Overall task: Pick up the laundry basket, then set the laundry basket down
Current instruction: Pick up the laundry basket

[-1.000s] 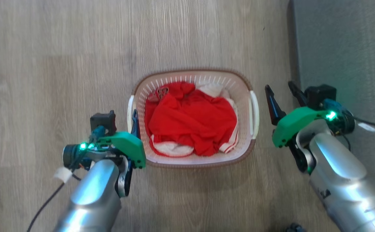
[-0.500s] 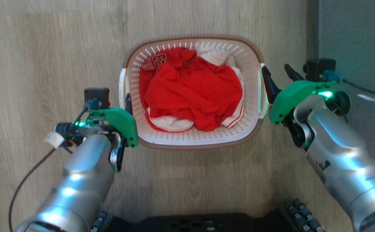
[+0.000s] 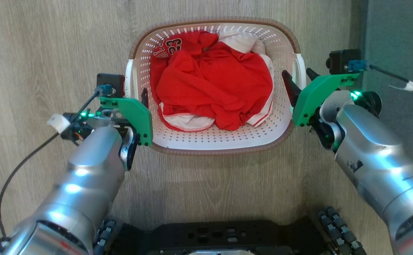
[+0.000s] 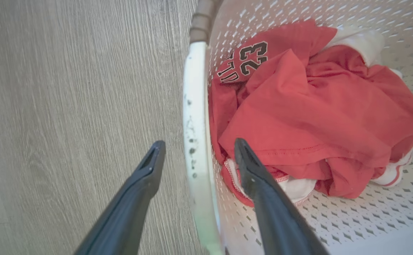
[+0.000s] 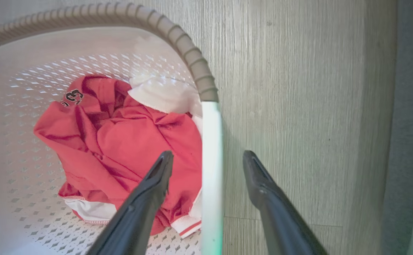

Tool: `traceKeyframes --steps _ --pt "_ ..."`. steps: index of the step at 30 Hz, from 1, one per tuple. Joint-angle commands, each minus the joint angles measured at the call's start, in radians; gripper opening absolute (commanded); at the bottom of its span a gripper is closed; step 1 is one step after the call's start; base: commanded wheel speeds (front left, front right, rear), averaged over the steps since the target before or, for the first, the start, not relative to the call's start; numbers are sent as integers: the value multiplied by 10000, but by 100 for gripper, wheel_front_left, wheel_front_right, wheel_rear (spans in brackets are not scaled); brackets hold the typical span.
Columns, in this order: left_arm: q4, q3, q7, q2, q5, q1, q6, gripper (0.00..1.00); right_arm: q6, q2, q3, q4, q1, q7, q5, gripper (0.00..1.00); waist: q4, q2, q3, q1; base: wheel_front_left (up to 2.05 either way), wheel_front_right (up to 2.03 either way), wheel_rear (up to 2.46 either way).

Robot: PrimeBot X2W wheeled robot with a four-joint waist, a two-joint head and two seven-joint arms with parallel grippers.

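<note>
Your basket (image 3: 213,151) sits on the floor (image 3: 50,53) between your arms. Your left gripper (image 4: 199,142) straddles its left handle (image 4: 194,106) with jaws spread wide. Your right gripper (image 5: 208,153) likewise straddles the right handle (image 5: 211,198), gripping nothing.

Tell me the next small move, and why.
Probably close both grippers. The left gripper stands open astride the laundry basket's left handle, the right gripper open astride the right handle; neither grips yet, so lifting must wait.
</note>
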State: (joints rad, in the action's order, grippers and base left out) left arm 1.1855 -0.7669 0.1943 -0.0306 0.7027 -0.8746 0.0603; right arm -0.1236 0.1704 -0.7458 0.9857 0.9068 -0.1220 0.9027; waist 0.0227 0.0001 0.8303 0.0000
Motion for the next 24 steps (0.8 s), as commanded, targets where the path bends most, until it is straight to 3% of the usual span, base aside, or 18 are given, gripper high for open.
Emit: traceKeyframes --steps 1,9,24 --pt "60 -26 -93 -196 155 -30 -92 100 -71 -87 -266 46 -234 155 175 100 0 -1 68 0 0 0 0" --pt "283 -671 -647 -196 623 -488 -332 100 -71 -196 -890 725 312 1203 737 100 -9 -1 393 0 0 0 0" --pt "406 -1424 -1255 -196 1152 -1255 -393 100 -71 -232 -1554 1154 1192 1281 1083 100 47 -1 978 0 0 0 0"
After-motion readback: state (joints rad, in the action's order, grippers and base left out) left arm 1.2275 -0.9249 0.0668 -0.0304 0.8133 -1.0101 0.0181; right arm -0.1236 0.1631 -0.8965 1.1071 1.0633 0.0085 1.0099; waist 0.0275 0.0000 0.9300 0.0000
